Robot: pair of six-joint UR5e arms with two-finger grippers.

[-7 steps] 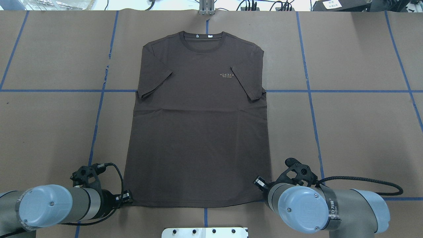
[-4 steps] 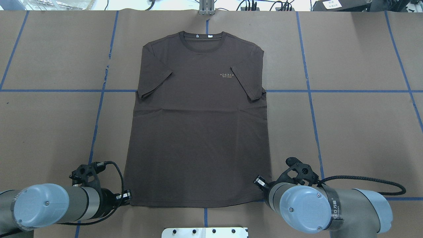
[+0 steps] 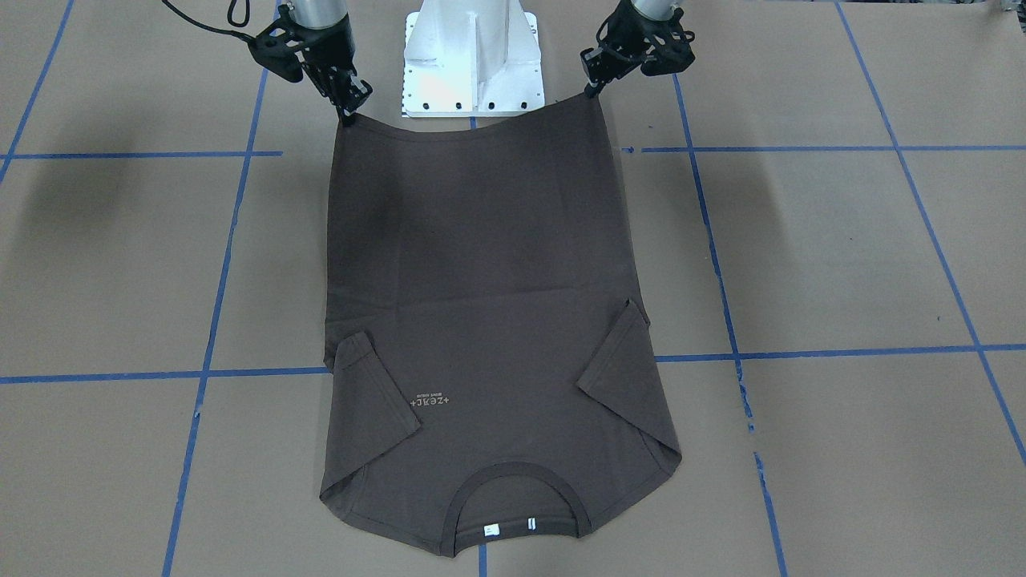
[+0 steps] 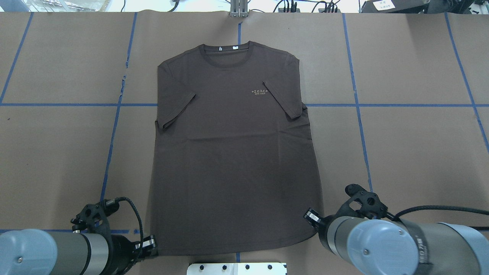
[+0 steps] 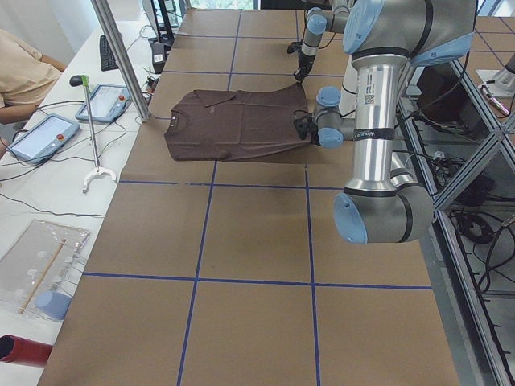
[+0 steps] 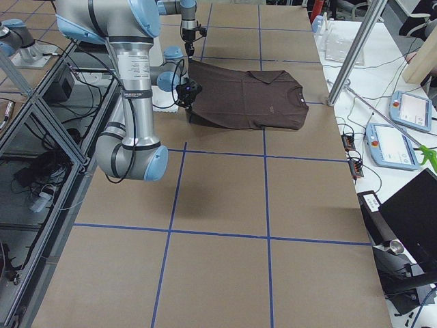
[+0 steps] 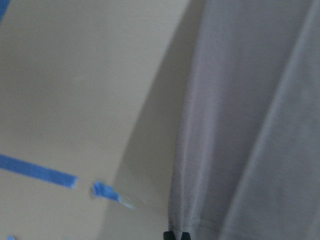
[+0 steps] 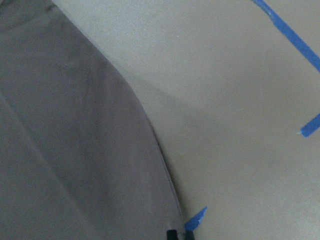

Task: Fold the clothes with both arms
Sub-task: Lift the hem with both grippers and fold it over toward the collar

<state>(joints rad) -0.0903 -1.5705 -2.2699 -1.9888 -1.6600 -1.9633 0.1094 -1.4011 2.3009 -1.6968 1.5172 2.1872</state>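
While the front-facing view looks down, the T-shirt (image 3: 481, 280) is seen chest-up on the table (image 3: 801, 256), its hem corners pinched and raised by the left gripper (image 3: 591, 86) and right gripper (image 3: 350, 114). Overhead, the collar (image 4: 225, 65) is seen farthest from the robot.

Blue-taped brown table (image 4: 420, 152), white pedestal (image 3: 473, 56)

I log left arm (image 4: 72, 252) and right arm (image 4: 431, 244): silver-grey tubes, light blue caps (image 4: 376, 248), black braided cables (image 4: 439, 207).
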